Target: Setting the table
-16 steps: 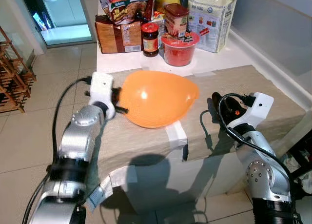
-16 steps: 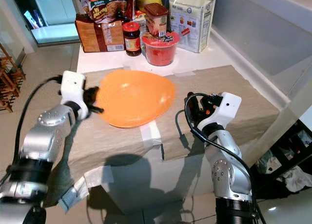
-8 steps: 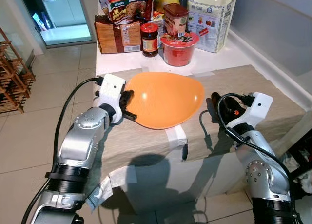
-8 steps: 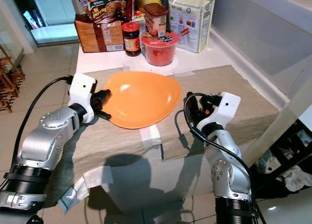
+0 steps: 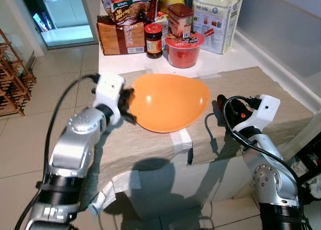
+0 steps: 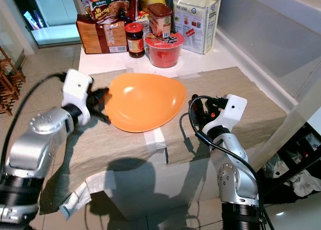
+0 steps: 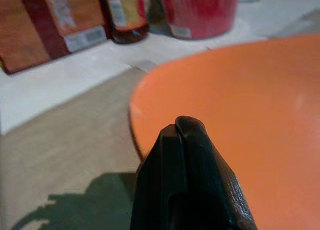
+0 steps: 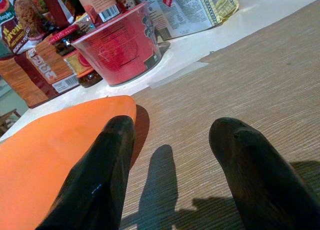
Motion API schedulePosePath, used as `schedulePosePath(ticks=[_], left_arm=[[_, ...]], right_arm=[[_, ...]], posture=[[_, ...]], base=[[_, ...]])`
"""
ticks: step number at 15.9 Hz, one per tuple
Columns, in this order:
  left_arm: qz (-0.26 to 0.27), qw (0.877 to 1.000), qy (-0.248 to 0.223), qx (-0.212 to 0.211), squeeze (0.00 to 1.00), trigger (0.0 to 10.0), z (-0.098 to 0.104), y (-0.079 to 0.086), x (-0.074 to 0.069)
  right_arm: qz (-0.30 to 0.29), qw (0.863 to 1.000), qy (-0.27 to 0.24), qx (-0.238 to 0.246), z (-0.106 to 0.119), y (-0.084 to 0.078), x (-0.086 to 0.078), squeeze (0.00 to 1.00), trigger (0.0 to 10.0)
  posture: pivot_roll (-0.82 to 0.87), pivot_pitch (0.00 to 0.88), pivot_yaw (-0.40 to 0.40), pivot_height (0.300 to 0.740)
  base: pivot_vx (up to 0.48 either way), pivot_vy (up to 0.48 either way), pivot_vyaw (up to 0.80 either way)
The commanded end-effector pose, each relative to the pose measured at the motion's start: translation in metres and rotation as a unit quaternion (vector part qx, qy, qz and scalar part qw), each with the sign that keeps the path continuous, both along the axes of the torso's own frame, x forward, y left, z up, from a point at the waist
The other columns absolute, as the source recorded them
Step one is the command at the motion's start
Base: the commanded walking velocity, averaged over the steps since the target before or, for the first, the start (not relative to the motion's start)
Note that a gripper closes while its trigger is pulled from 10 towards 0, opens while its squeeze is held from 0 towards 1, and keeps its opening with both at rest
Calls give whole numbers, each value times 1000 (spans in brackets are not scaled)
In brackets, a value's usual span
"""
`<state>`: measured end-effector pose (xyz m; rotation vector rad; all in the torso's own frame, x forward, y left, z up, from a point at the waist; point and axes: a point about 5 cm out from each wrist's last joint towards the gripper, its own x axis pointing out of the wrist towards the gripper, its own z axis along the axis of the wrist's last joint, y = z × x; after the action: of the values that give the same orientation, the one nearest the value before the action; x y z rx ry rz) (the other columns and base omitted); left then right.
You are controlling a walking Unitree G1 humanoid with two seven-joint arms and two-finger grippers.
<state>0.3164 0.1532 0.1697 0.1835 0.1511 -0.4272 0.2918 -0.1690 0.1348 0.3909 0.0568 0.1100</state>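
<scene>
Right, head views first: wide orange plastic plate (image 5: 169, 102) sits on the beige woven table runner (image 5: 261, 89), near side of the red instant-noodle tub (image 5: 183, 50) & dark sauce jar (image 5: 154, 39). Left gripper (image 5: 127, 105) is shut on nothing, just over the plate's left rim. Right gripper (image 6: 197, 112) hovers just right of the plate, apart from it.

Left wrist view: black fingers (image 7: 186, 180) closed on nothing above the rim, plate looks level. It already lies on the runner, let go; best to move the left gripper away.

Right wrist view: fingers (image 8: 100, 180) spread wide, holding nothing; keep that arm clear of the far rim.
</scene>
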Motion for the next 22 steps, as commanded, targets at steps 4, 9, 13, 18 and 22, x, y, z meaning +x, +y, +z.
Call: schedulePosePath(ticks=[4, 9, 13, 18, 22], left_arm=[[-56, 998, 4, 5, 0, 10000, 1, -15, -12], [-108, 993, 18, 33, 0, 10000, -2, -28, -17], [-115, 992, 42, 41, 0, 10000, -11, -28, -16], [-154, 985, 72, 42, 0, 10000, -26, -30, -23], [-186, 979, 79, 40, 0, 10000, -30, -35, -27]], right_arm=[[-1, 998, 55, -4, -23, 2, -4, 0, 10000], [0, 998, 56, -2, -23, 3, -4, 0, 10000], [0, 999, 52, 0, -19, 2, -3, 0, 10000], [18, 999, 25, 22, 9, 7, 16, 0, 10000], [24, 997, 26, 70, 19, 10, 23, 0, 10000]], posture=[[-94, 0, 81, 740], [-94, 0, 83, 740], [-98, 1, 83, 740], [-91, 7, 80, 740], [-88, 9, 81, 740]], base=[[0, 0, 0], [0, 0, 0], [0, 0, 0], [0, 0, 0], [0, 0, 0]])
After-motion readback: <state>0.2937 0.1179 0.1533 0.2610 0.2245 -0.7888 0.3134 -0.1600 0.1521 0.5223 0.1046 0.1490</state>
